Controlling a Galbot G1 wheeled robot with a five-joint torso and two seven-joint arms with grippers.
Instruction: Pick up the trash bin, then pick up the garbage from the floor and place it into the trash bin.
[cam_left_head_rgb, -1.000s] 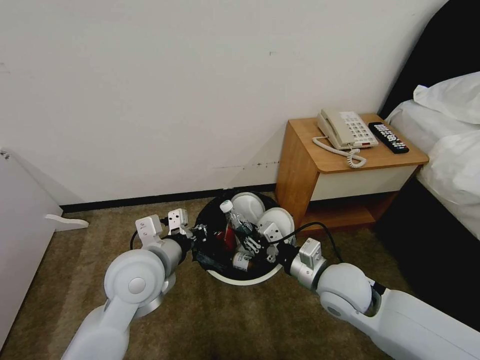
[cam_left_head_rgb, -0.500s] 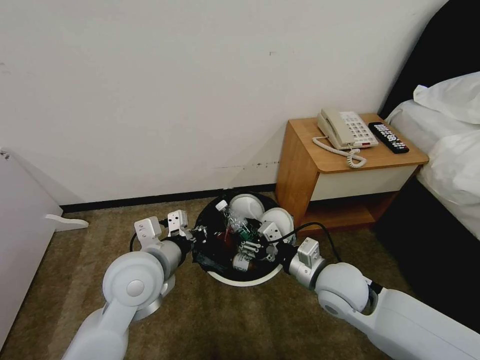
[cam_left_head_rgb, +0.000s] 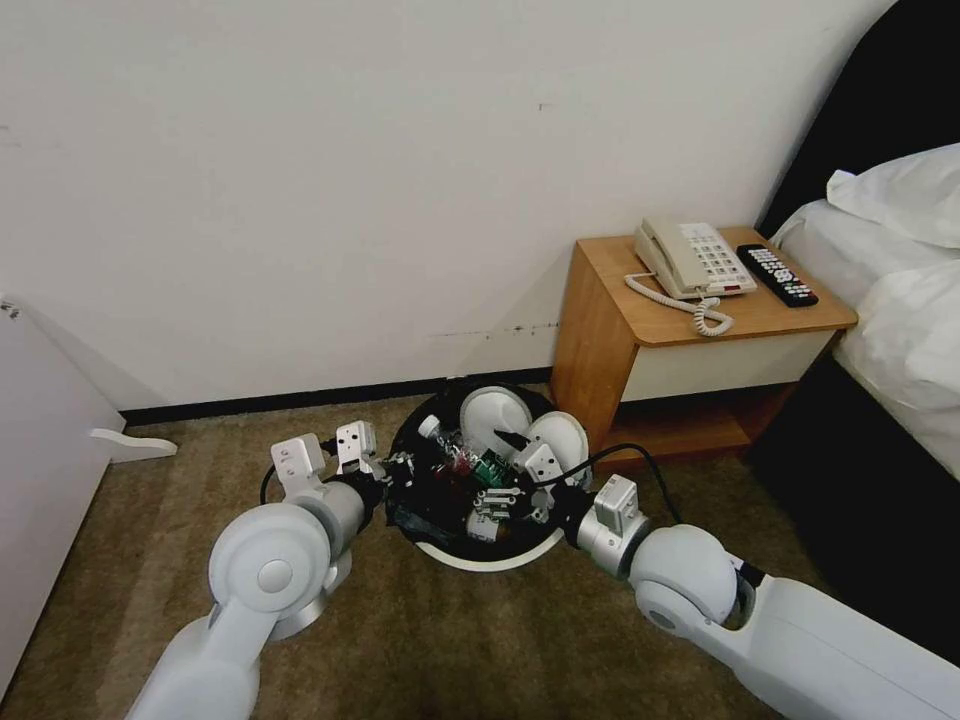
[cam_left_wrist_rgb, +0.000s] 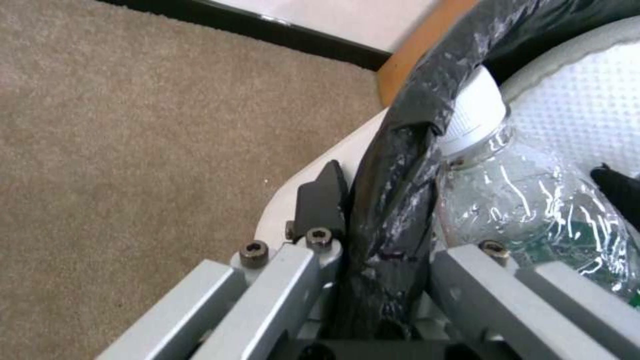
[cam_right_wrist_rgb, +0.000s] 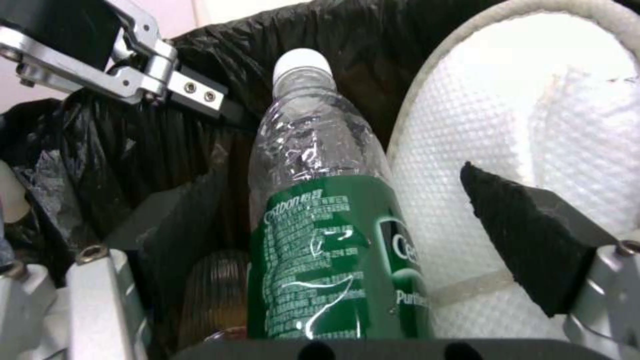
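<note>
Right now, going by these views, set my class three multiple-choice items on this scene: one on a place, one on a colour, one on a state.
1. Where are the two white slippers?
A. on the carpet
B. in the trash bin
C. on the nightstand

2. What colour is the label on the clear bottle?
A. green
B. yellow
C. blue

3. What is the left end effector doing?
A. hanging open over the carpet
B. holding a remote
C. clamped on the trash bin's rim

Answers:
1. B: both slippers stand inside the trash bin.
2. A: the right wrist view shows a green label.
3. C: the left wrist view shows it closed on the rim.
</note>
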